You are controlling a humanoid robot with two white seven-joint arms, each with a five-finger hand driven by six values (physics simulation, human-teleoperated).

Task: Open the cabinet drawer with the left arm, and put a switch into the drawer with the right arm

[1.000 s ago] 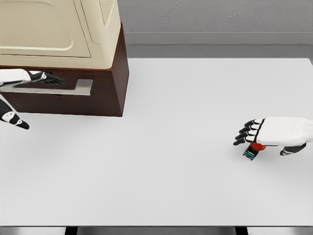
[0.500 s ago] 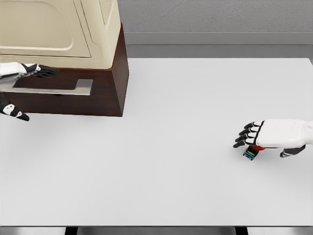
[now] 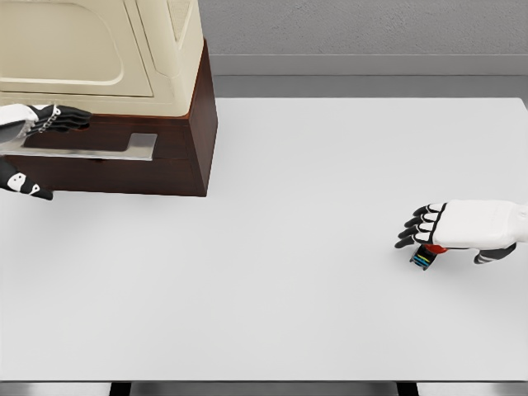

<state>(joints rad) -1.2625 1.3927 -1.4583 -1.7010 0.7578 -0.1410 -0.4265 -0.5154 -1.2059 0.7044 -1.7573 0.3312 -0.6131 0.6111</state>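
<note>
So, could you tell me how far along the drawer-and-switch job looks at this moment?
Early. Nothing looks finished: the drawer of the cabinet still looks shut. In hand: the left hand is at the drawer's top edge, and the right hand sits over the switch on the table. Left: pulling the drawer open, lifting the switch, placing it inside.

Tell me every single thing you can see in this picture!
table: one, white, filling most of the view
cabinet: one, dark brown base with cream top, far left corner of the table
drawer handle: one, silver, on the cabinet's front
switch: one, red with black and coloured stripes, right side of the table, under a hand
wall: grey, behind the table
left hand: one, white with black fingers, at the drawer handle
right hand: one, white with black fingers, over the switch
</note>
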